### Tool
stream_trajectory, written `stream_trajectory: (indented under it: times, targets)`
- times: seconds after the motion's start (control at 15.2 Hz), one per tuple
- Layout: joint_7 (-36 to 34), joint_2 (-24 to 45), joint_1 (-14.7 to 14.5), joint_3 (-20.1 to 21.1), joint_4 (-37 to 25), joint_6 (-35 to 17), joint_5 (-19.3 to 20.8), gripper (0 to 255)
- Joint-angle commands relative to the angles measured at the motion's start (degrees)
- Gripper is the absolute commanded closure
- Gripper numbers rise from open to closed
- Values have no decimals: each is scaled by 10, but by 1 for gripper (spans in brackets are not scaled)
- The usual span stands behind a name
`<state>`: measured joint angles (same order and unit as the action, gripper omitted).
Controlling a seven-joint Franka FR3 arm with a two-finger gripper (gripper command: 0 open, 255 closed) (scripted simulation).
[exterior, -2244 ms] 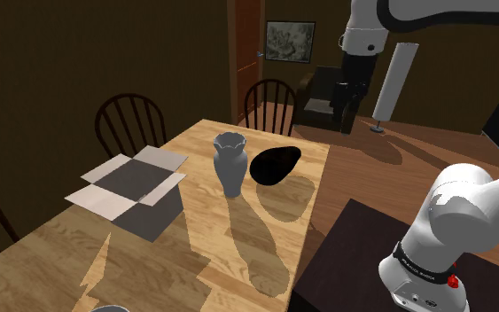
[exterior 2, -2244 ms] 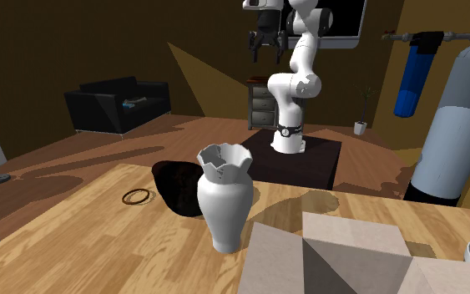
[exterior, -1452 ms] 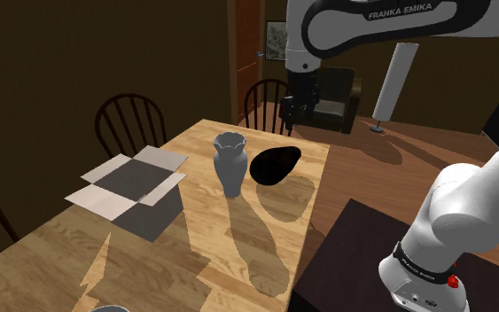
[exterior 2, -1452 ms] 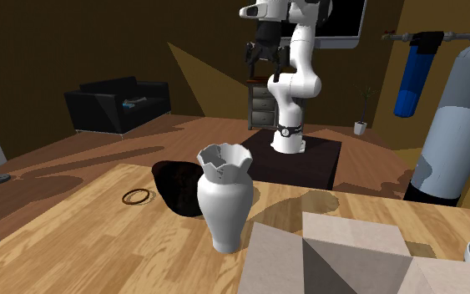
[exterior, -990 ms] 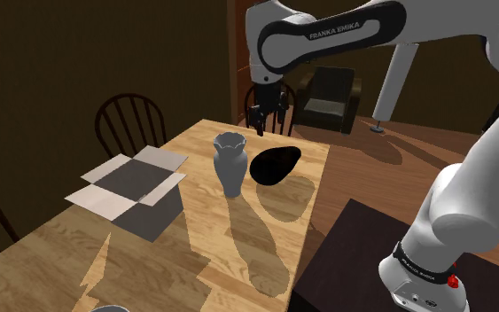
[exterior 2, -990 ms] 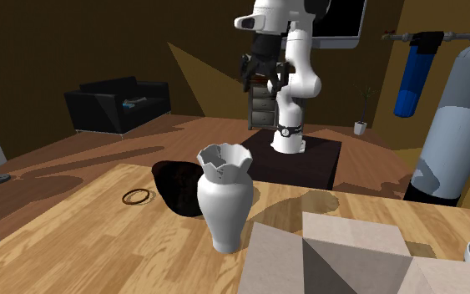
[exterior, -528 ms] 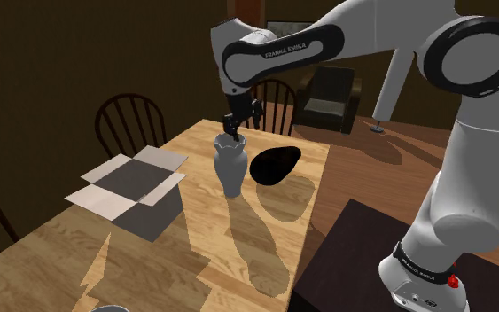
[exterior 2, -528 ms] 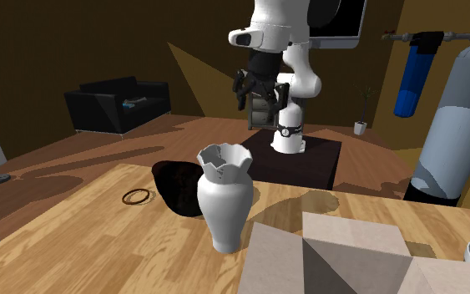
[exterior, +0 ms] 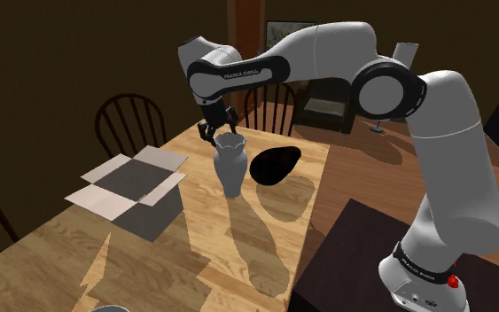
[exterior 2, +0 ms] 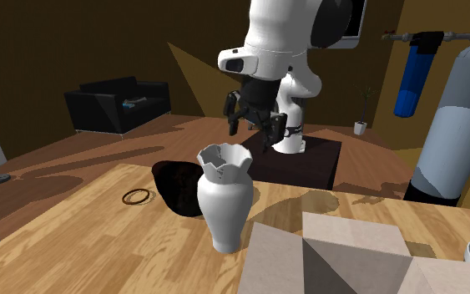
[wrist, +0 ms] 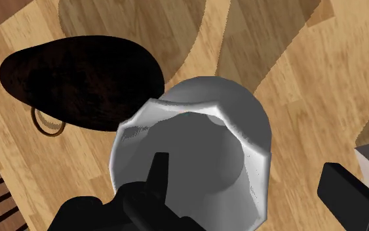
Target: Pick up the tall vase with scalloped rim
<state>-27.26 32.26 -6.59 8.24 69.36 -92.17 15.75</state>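
Note:
A tall pale grey vase [exterior: 230,166] with a scalloped rim stands upright on the wooden table [exterior: 238,257], about mid-table. It also appears in the second exterior view [exterior 2: 224,200] and from above in the wrist view [wrist: 196,144]. My black gripper [exterior: 218,129] hangs just above its rim, pointing down, seen also in the second exterior view [exterior 2: 250,125]. It is open [wrist: 248,197]: one finger [wrist: 156,177] lies over the vase mouth, the other [wrist: 353,193] stands well outside the vase wall. Nothing is held.
A bulky, rounded black object stands on the table right beside the vase, with a small ring [exterior 2: 137,196] at its edge. An open cardboard box [exterior: 132,191] sits on the vase's other side. Two wooden chairs [exterior: 130,124] [exterior: 269,102] line the far table edge.
The arm has swung from high at the shoulder view's right toward the left and downward, bringing the open gripper from beyond the table to just above the vase rim. The vase stayed put.

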Motion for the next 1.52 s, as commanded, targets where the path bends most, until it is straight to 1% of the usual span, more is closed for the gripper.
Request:
stream_trajectory:
  times: [0.0, 0.46, 0.59, 0.66, 1.25, 1.45]
  targets:
    - [0, 72, -13, -6, -97, 30, 11, 0]
    - [-11, 72, -9, -6, -43, -23, 12, 0]
    - [-12, 72, -9, -6, -39, -27, 12, 0]
    - [-11, 73, -9, -6, -41, -26, 12, 255]
    - [-12, 72, -9, -6, -39, -27, 12, 255]
    - [-7, 71, -10, -6, -59, -5, 11, 255]
